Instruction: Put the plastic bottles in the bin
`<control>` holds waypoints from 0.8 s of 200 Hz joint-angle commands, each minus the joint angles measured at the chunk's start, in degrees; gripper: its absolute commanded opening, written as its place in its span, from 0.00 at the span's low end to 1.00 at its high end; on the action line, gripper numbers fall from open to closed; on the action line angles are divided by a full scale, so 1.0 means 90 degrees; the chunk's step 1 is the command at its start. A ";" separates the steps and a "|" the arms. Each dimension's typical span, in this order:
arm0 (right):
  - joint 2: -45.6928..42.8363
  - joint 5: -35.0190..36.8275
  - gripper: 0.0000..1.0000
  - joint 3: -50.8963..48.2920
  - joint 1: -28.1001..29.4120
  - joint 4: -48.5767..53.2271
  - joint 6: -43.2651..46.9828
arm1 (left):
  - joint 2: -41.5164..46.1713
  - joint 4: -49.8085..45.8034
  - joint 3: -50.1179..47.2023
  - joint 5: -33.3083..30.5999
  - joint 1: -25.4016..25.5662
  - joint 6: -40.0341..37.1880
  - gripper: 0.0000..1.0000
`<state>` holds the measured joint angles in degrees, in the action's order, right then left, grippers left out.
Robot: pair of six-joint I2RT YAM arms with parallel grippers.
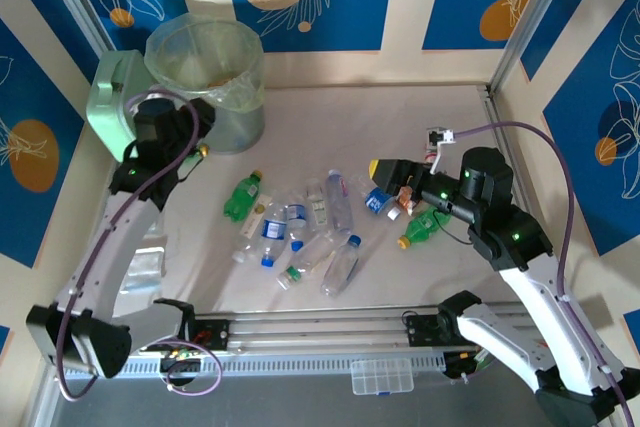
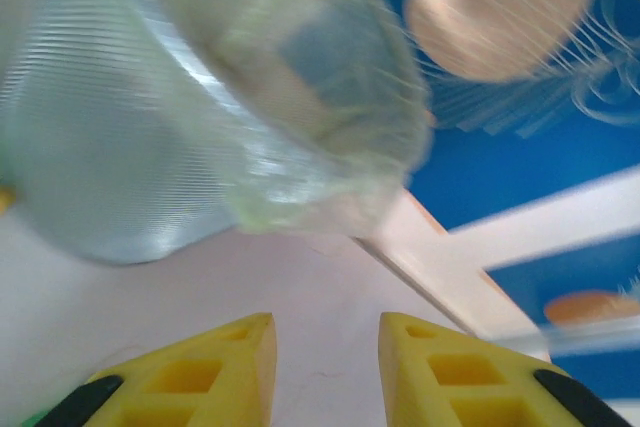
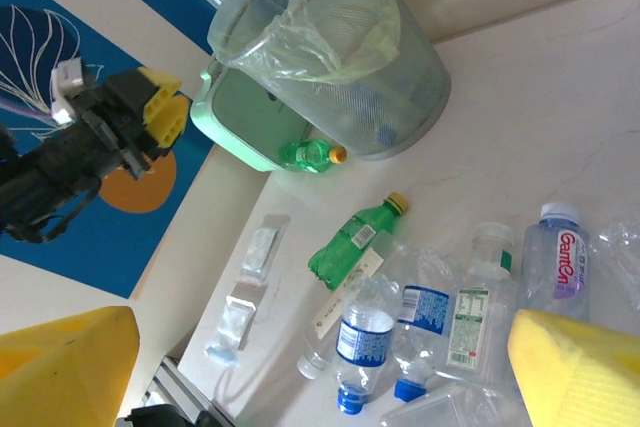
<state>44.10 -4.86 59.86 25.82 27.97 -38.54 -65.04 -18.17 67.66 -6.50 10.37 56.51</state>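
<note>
Over by the bin (image 1: 240,122), left gripper (image 3: 163,107) is hanging near its wall and pointing at it. Its fingers are pulled in close, with a narrow gap showing between them in the left wrist view and nothing in it. Right gripper (image 1: 387,187) is hovering over the right end of the bottle pile with jaws spread wide, gripping nothing. The bin is standing upright at the far left of the table, bag liner folding over its rim, with a mint-green container (image 1: 108,107) sitting just left of it; its contents are too blurred to call. The plastic bottles (image 1: 300,232) are lying loose mid-table, mostly clear with blue labels, several overlapping. 1 green bottle (image 1: 242,197) is lying at the pile's left edge, a 2nd green bottle (image 1: 422,227) just beside the right arm, and a 3rd green bottle (image 3: 310,155), orange-capped, is lying just beside the bin's base.
</note>
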 commanded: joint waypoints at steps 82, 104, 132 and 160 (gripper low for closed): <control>-0.0310 0.0032 0.95 -0.0420 0.0053 0.0047 0.0120 | -0.1014 -0.0201 -0.1193 0.0473 -0.2079 0.1787 0.50; -0.0273 0.0088 0.96 -0.0448 0.0043 0.0039 0.0195 | -0.1671 0.0476 -0.1228 0.1007 -0.2356 0.1779 0.54; -0.0231 -0.0002 0.96 -0.0562 -0.0005 -0.0051 0.0257 | -0.2595 0.1143 -0.0965 0.1514 -0.2562 0.1727 0.62; 0.0006 -0.0384 0.96 -0.0790 -0.0060 -0.0228 0.0250 | -0.3238 0.1119 -0.0408 0.1492 -0.2588 0.1511 0.76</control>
<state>42.46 -5.32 54.68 25.74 27.35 -37.47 -91.35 -11.31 58.78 4.56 -12.27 71.40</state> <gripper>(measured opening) 0.961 0.715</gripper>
